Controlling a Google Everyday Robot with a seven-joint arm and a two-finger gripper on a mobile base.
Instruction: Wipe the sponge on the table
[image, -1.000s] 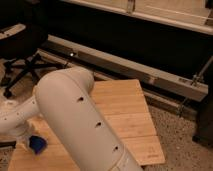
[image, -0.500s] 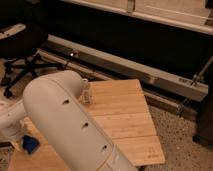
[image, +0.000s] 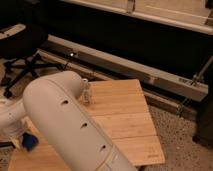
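The sponge (image: 30, 142) is a small blue bit on the wooden surface (image: 125, 115). It sits close to the left edge, down toward the near left corner. A second ago it was a little more to the right, so it has slid toward that edge. To me that looks like a wiping stroke going on, but I cannot say how much of the surface has been wiped.

The jaws are right at the sponge, at the end of the white wrist that comes in over the left edge. My big white arm (image: 75, 130) hides most of them. They are squeezed narrow. The sponge moved along with them, so I think they are pinching it. I cannot see the pinch itself.

The arm has also swung. Its round elbow now sits lower and more to the left. That has uncovered a small clear thing (image: 86, 93), maybe a little cup, standing near the far edge. It is well apart from the sponge. If I push the sponge that way, I should watch for it.

Past the surface there is a black chair (image: 20, 47) on the left and a long metal rail (image: 130, 67) behind.
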